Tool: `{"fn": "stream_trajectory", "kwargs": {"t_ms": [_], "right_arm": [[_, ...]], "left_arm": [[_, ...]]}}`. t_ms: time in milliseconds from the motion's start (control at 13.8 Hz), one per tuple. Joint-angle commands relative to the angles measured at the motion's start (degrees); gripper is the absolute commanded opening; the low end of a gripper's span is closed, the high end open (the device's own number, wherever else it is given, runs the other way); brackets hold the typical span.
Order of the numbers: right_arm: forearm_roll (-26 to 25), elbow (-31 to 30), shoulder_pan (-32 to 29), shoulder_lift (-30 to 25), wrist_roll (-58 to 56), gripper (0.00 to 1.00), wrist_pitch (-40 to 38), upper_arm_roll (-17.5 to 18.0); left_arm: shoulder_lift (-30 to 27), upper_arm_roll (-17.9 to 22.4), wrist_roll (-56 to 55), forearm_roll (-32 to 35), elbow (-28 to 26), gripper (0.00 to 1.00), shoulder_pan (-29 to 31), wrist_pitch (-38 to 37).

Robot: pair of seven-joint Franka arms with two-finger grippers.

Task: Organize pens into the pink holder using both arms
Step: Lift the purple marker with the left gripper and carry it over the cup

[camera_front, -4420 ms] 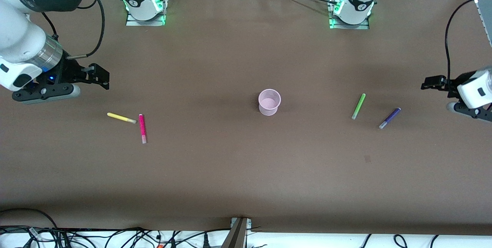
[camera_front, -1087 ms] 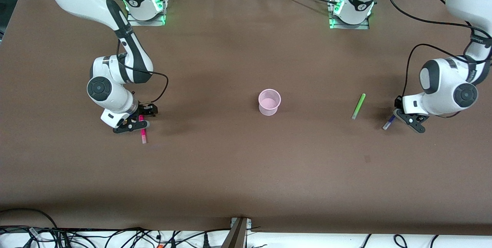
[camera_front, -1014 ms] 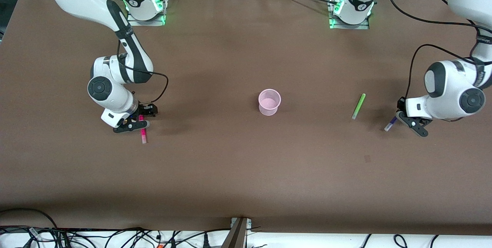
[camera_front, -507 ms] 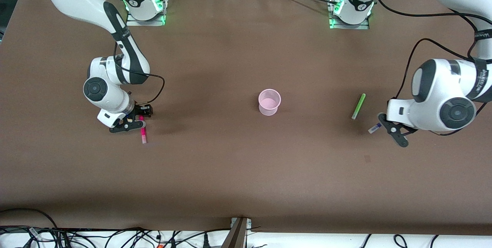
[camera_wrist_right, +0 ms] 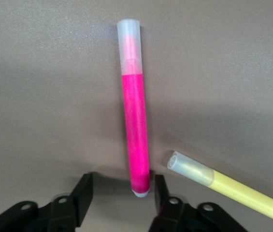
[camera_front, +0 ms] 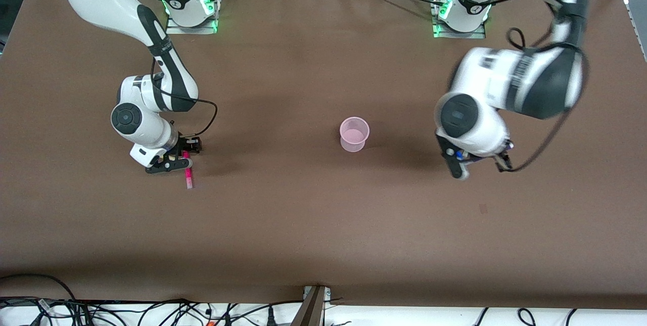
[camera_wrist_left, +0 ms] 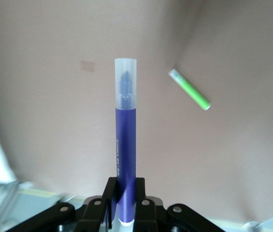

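The left gripper [camera_wrist_left: 124, 212] is pinching the purple pen [camera_wrist_left: 125, 140] tight, up in the air over the table, with the pen poking straight out. The pink cup [camera_front: 354, 134] is sitting beside it, toward the table's middle. The right gripper [camera_wrist_right: 122, 195] is down on the table, its fingers apart around the end of the pink pen [camera_wrist_right: 135, 118], with the yellow pen [camera_wrist_right: 223, 186] lying just beside.

A: Desk [camera_front: 313, 225]: covering?
B: Brown, matt, like paper or felt sheet; smooth, faint creases.
A: Pens?
B: Purple pen [camera_wrist_left: 125, 145]: smooth plastic barrel, slight sheen, frosted translucent cap. Magenta pen [camera_wrist_right: 135, 121]: the same, glossy barrel. Green pen [camera_wrist_left: 190, 89] and yellow pen [camera_wrist_right: 225, 186]: plastic, satin.
A: Pink holder [camera_front: 354, 134]?
B: Pale plastic, smooth, slightly translucent.
A: Arms?
B: Glossy white shells, black bands. Left claw [camera_wrist_left: 125, 212] and right claw [camera_wrist_right: 122, 193]: matt black.
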Motion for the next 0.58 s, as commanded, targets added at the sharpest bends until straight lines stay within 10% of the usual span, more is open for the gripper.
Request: {"fn": "stream_trajectory", "kwargs": {"t_ms": [0, 507], "right_arm": [[1.1, -0.7, -0.3, -0.2, -1.6, 0.45, 1.1, 0.4], [1.2, -0.4, -0.8, -0.2, -2.2, 0.20, 1.1, 0.4]], "left_arm": [[4.6, 1.1, 0.5, 12.8, 2.5, 0.00, -10.1, -3.8], [9.4, 2.1, 0.2, 19.6, 6.5, 0.00, -25.2, -10.5]]}}
